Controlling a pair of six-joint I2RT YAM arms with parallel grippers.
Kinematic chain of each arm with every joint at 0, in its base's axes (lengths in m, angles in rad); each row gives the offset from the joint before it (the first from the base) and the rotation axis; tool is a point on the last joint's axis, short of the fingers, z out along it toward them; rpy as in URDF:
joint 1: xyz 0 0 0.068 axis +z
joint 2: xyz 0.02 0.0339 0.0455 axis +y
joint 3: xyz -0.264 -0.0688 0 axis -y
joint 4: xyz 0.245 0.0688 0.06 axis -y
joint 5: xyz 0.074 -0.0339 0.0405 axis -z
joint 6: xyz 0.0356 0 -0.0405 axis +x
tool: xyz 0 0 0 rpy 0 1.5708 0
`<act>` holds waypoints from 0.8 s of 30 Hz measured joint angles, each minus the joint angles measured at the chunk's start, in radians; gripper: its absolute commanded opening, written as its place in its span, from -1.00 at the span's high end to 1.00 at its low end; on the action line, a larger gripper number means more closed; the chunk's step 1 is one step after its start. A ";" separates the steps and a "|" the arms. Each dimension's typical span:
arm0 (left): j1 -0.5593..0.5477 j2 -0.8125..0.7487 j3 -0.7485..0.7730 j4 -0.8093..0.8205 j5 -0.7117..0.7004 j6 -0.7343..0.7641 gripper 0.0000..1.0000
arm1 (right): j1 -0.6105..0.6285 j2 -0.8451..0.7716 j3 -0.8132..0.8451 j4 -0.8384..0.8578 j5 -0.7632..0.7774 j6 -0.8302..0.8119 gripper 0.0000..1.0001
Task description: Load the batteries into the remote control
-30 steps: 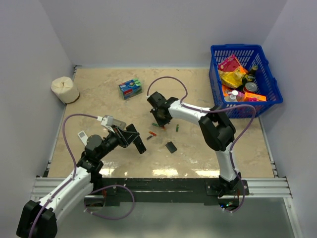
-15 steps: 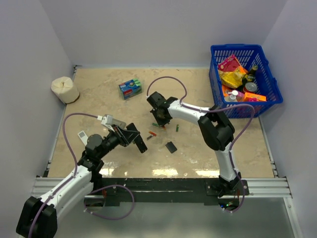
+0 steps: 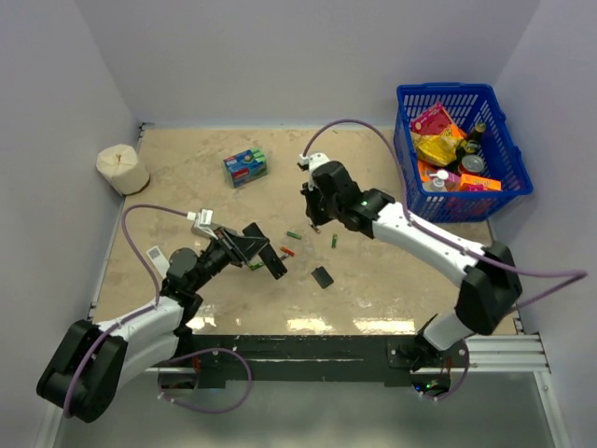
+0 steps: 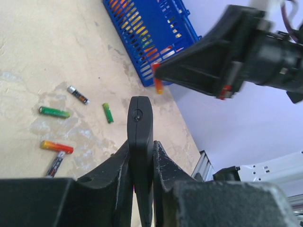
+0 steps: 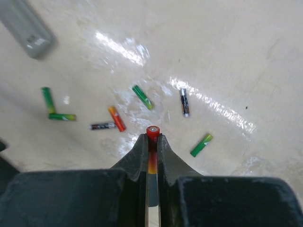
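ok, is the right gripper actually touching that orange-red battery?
Touching. The right wrist view shows the right gripper shut on the orange-red battery, with both fingers pressed against its sides and no gap.

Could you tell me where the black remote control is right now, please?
The remote control is clamped in the left gripper, left of centre in the top view, just left of the loose batteries scattered mid-table.

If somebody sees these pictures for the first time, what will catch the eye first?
Near mid-table, the left gripper grips a black remote and the right gripper pinches an orange-red battery. Loose batteries lie scattered on the table between them, and a bright blue basket full of goods stands at the far right corner.
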 measured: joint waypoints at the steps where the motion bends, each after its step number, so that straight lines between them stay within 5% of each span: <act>1: 0.000 0.023 0.008 0.022 0.002 -0.008 1.00 | 0.003 -0.039 -0.014 0.018 -0.004 0.000 1.00; 9: 0.000 0.146 0.097 0.204 0.011 -0.078 1.00 | 0.099 -0.277 -0.179 0.303 -0.077 0.000 1.00; 24: 0.000 0.165 0.156 0.267 -0.011 -0.122 1.00 | 0.155 -0.394 -0.304 0.551 -0.202 -0.030 1.00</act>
